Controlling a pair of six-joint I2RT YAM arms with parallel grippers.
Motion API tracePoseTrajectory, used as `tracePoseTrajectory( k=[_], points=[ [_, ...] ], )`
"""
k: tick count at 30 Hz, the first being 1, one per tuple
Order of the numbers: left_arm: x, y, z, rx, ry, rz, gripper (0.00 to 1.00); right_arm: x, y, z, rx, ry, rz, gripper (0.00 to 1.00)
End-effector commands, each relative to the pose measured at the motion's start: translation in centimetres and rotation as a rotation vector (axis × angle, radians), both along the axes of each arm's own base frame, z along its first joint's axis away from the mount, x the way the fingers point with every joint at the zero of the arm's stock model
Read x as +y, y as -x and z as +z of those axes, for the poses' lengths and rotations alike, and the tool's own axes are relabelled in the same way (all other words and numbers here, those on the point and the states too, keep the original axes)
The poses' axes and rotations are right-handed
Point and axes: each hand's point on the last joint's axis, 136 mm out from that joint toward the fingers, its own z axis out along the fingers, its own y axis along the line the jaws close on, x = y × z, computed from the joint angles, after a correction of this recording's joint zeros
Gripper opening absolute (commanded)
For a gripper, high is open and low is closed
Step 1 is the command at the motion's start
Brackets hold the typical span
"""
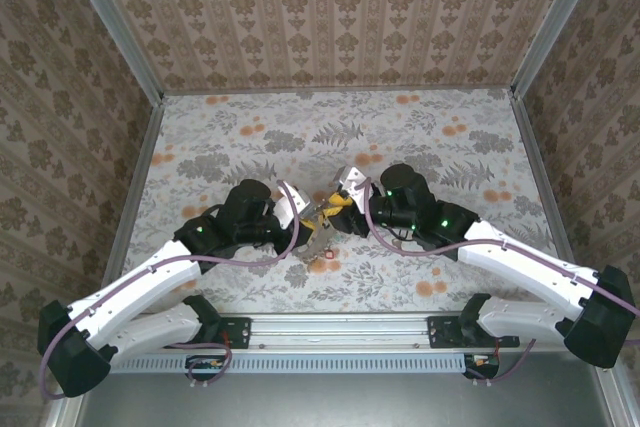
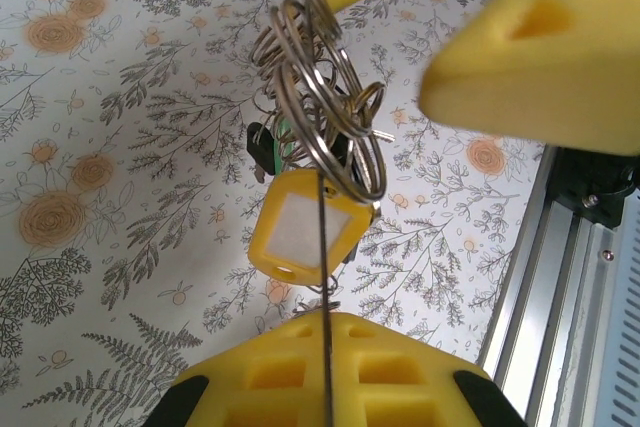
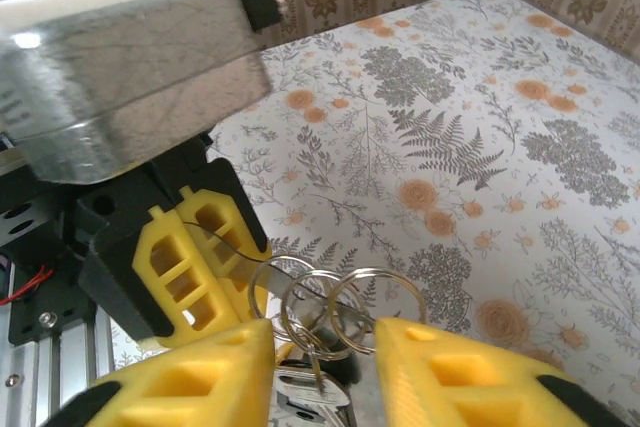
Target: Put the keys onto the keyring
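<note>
Floral-print worktop (image 1: 230, 137), with patterned walls enclosing it. Left tool (image 2: 325, 325), entering from 8 o'clock, is clamping shut on the keyring (image 2: 323, 267), a thin dark loop over the worktop's centre. Keys (image 3: 318, 392), split rings (image 2: 320, 97) and yellow tag (image 2: 300, 232) are hanging there. Right tool (image 3: 325, 347), reaching in from 4 o'clock, is standing with fingers parted at the rings.

Table (image 1: 470, 157) — floral print, grey ferns, orange blooms.

Got both arms angled inward, meeting in the middle: left claw (image 2: 326, 327) pinched tight, right claw (image 3: 322, 339) with jaws partly apart, tips nearly touching.
</note>
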Motion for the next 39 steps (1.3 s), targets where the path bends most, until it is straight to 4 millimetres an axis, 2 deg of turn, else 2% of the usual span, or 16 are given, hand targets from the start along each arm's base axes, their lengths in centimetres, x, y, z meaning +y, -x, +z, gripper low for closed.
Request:
tracePoseTrajectory(
  k=[1, 5, 10, 18, 25, 28, 30, 36, 39],
  points=[
    [-1.0, 0.7, 2.4, -0.041, 0.081, -0.063, 0.00, -0.3, -0.4, 1.9, -0.054, -0.039, -0.026, 0.47],
    [-1.0, 0.7, 2.4, -0.041, 0.082, -0.063, 0.00, -0.2, -0.7, 2.1, -0.060, -0.047, -0.032, 0.49],
    [-1.0, 0.8, 2.5, -0.042, 0.084, -0.063, 0.00, 0.3, -1.2, 1.9, -0.052, -0.030, -0.036, 0.46],
    [-1.0, 0.8, 2.5, -0.044, 0.084, -0.063, 0.00, 0.0, -1.7, 1.5, -0.067, 0.002, -0.065, 0.26],
    [-0.9, 0.8, 2.5, -0.043, 0.084, -0.060, 0.00, -0.3, -1.6, 1.7, -0.075, 0.001, -0.065, 0.13],
    [-0.9, 0.7, 2.5, -0.044, 0.085, -0.060, 0.00, -0.5, -1.4, 1.8, -0.079, -0.003, -0.066, 0.11],
    [-0.9, 0.8, 2.5, -0.044, 0.086, -0.061, 0.00, -0.6, -1.1, 1.9, -0.080, -0.005, -0.056, 0.15],
    [-0.9, 0.7, 2.4, -0.042, 0.080, -0.057, 0.00, -0.8, -0.6, 1.8, -0.079, 0.005, -0.058, 0.45],
    [-0.9, 0.7, 2.4, -0.043, 0.080, -0.057, 0.00, -1.2, -0.8, 1.5, -0.090, 0.024, -0.088, 0.49]
  ],
)
